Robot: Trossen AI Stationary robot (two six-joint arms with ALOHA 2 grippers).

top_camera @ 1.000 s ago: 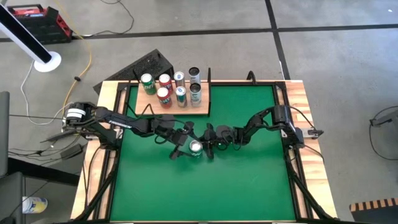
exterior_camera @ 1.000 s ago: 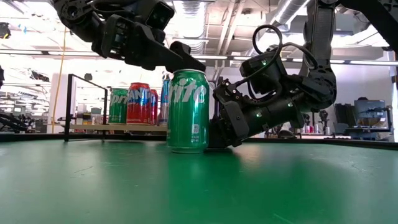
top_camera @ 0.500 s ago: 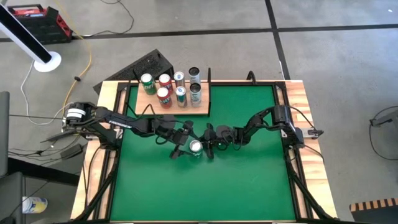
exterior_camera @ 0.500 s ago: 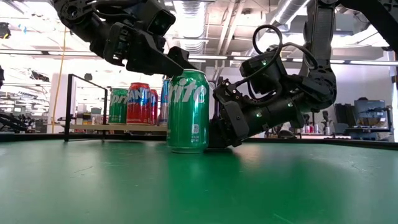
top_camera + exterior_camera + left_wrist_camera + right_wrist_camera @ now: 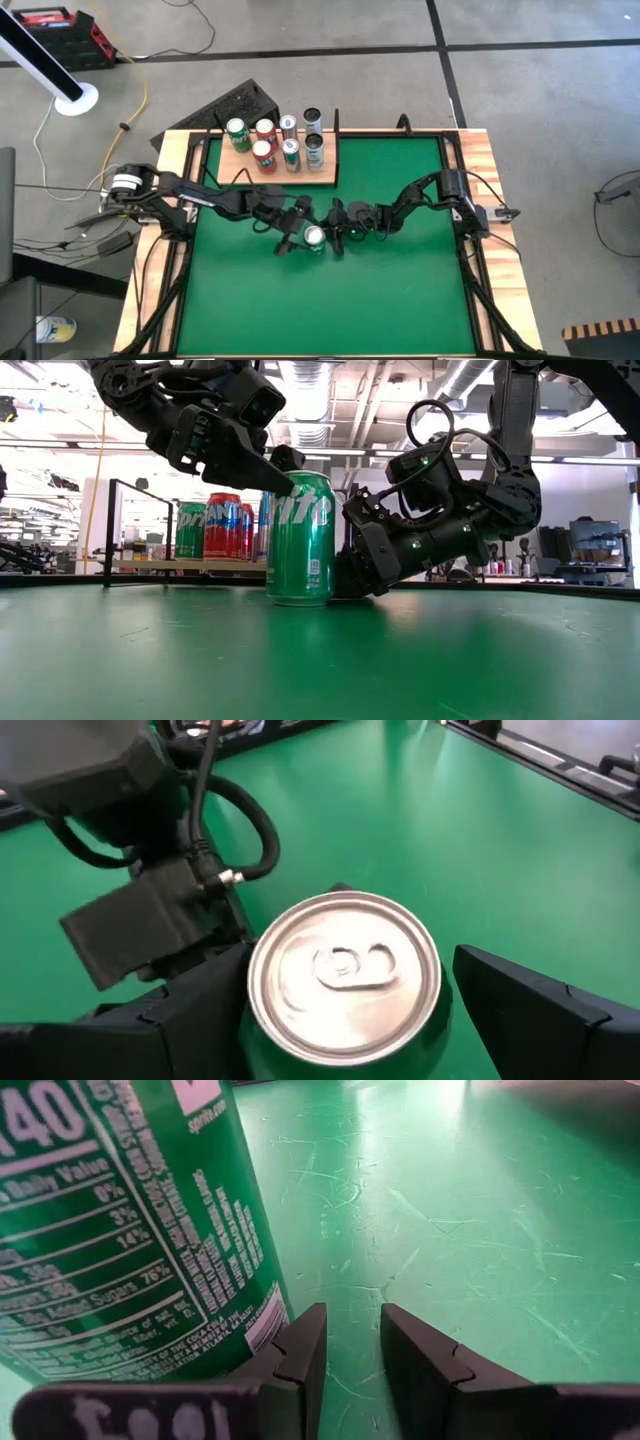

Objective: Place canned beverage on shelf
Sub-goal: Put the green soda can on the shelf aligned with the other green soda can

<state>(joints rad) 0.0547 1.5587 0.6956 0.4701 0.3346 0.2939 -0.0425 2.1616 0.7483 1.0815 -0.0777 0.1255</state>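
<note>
A green Sprite can [image 5: 314, 236] stands upright on its base on the green table, near the middle. My left gripper [image 5: 350, 1010] is open and reaches in from the table's left, slanting down, with one finger on each side of the can's top [image 5: 300, 485]. My right gripper [image 5: 352, 1350] lies low on the table right of the can's base, its fingers a narrow gap apart with nothing between them. The shelf [image 5: 325, 172], a pale wood board with black posts, stands at the far edge with several cans on it. My left gripper has one finger [image 5: 190, 1010] close against the can's upper wall [image 5: 255, 1020], and the other finger [image 5: 530, 1010] stands a little off it; I cannot tell whether it touches. My right gripper has the outer side of one finger [image 5: 300, 1355] beside the can's lower wall [image 5: 240, 1320]; I cannot tell whether it touches.
Green, red and silver cans [image 5: 265, 140] fill the shelf's middle and right part. A black perforated panel [image 5: 240, 105] lies behind the table's far left corner. The near half of the green table [image 5: 320, 310] is open room.
My left gripper has come down from just above the can until its open fingers stand on either side of the can's top. The can stays upright in its place. My right gripper has kept still.
</note>
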